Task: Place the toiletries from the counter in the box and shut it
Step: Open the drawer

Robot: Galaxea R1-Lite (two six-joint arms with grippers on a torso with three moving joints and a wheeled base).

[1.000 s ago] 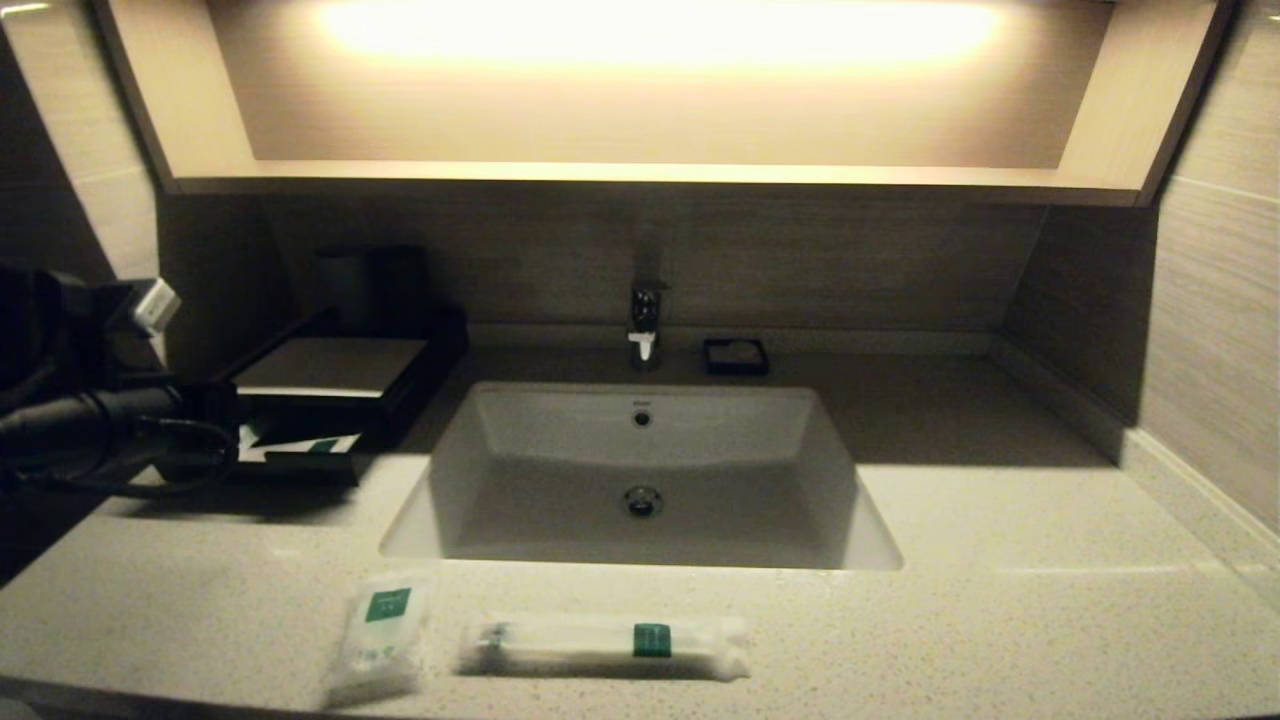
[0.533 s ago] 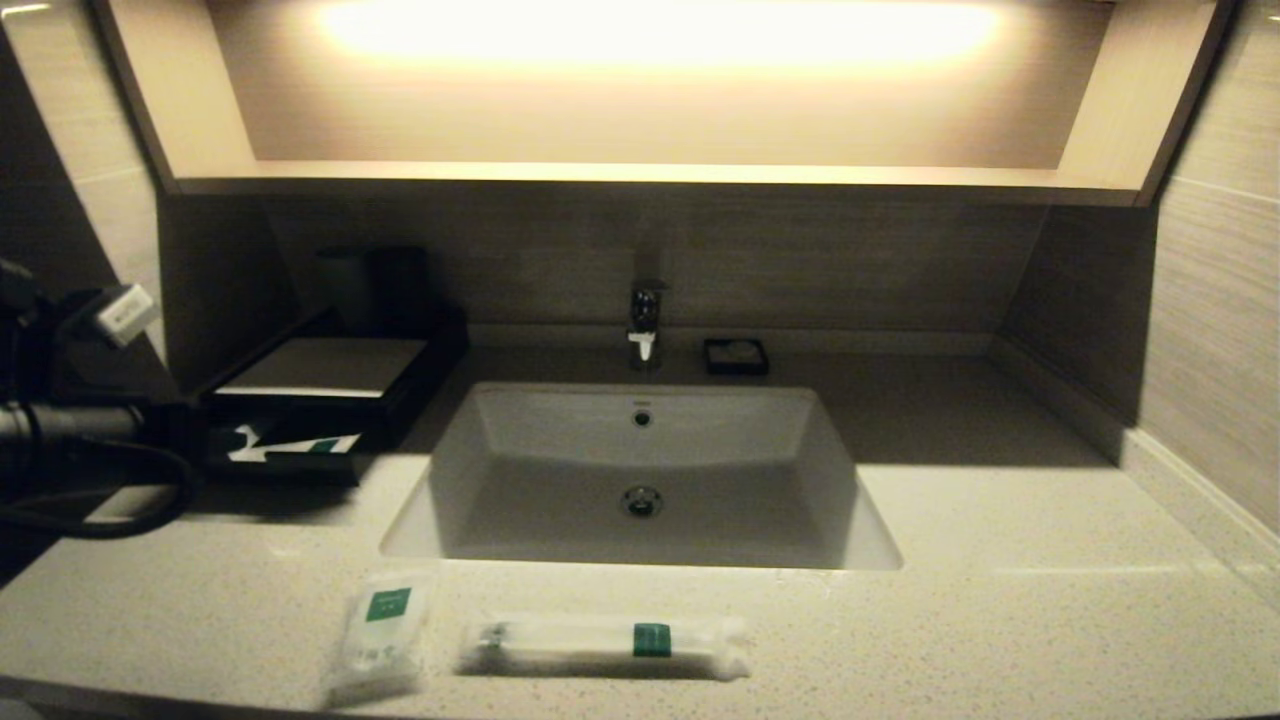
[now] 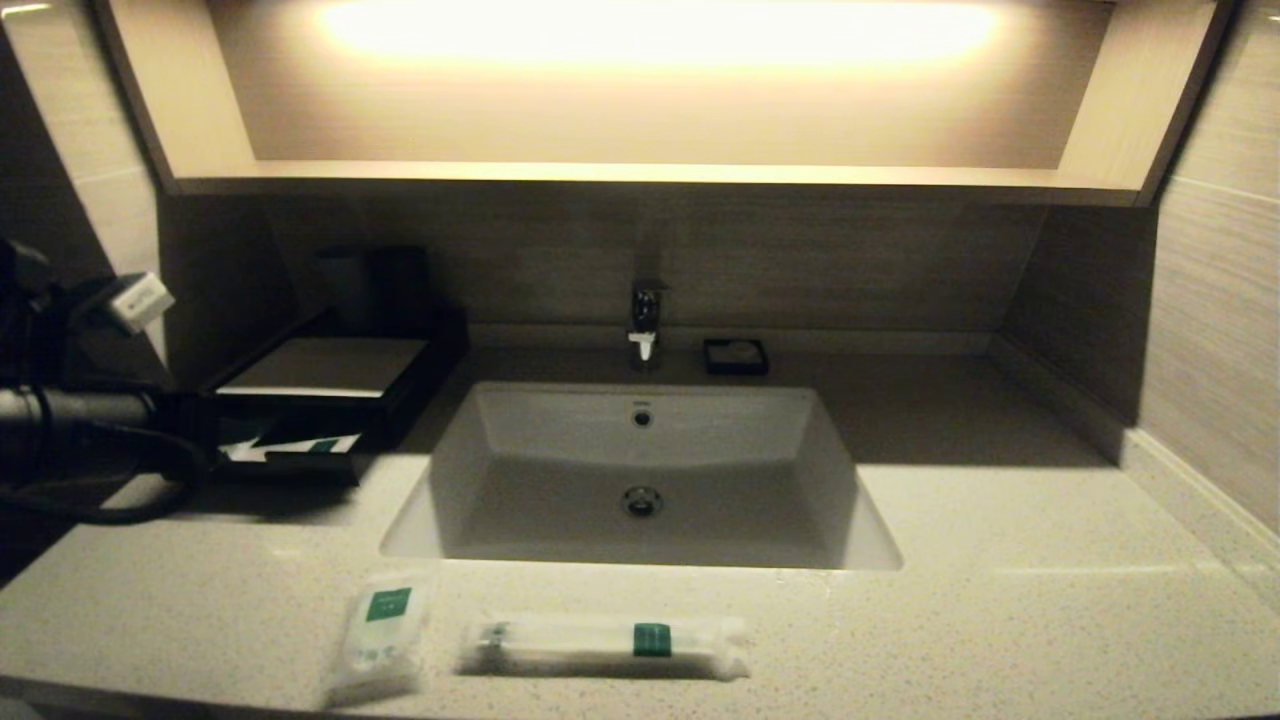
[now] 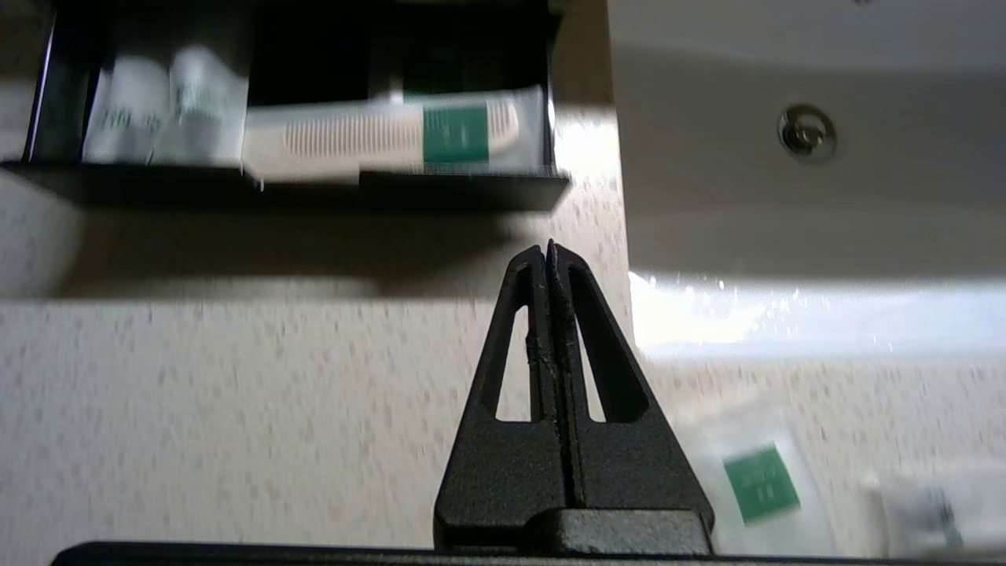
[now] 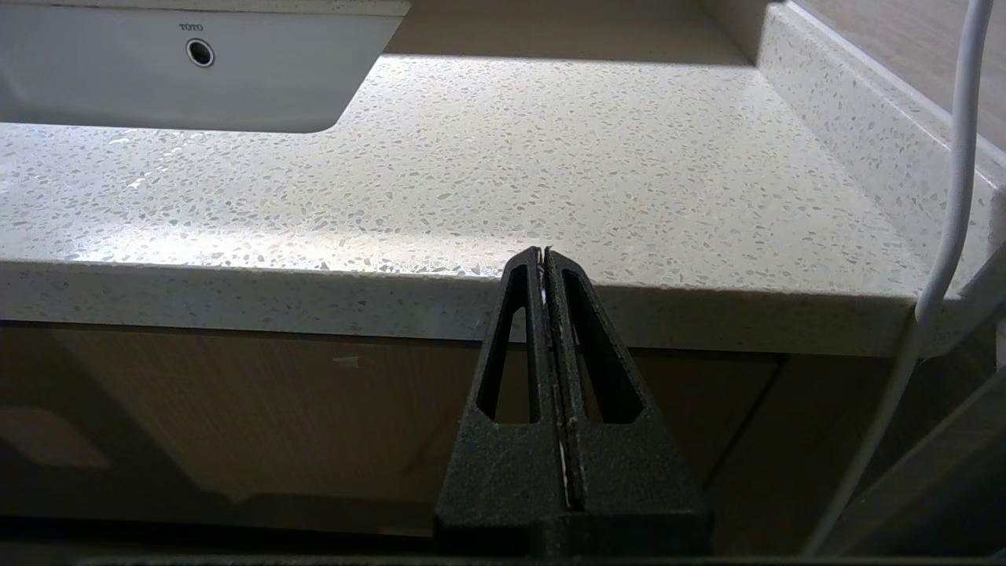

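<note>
Left gripper (image 4: 548, 255) pressed together and empty, over the counter (image 3: 1000, 620) in front of the box's pulled-out drawer (image 4: 464, 191).

Its arm (image 3: 70, 410) reaches in from the left edge of the head view, beside the box (image 3: 320, 365), which sits at the back left of the counter next to the sink (image 3: 640, 470). Inside the drawer lie a comb packet (image 4: 393, 137) with a green label and two small white tubes (image 4: 165, 106). Both toiletries rest on the counter's front edge, well apart from the box: the small pouch (image 3: 380, 635) to the left, the long packet (image 3: 605, 643) just beside it on the right. Right gripper (image 5: 544, 259) hangs parked in front of and above the counter edge, fingers pressed together with nothing between them. A tap (image 3: 645, 325) and a small black dish (image 3: 736, 356) stand behind the sink.
</note>
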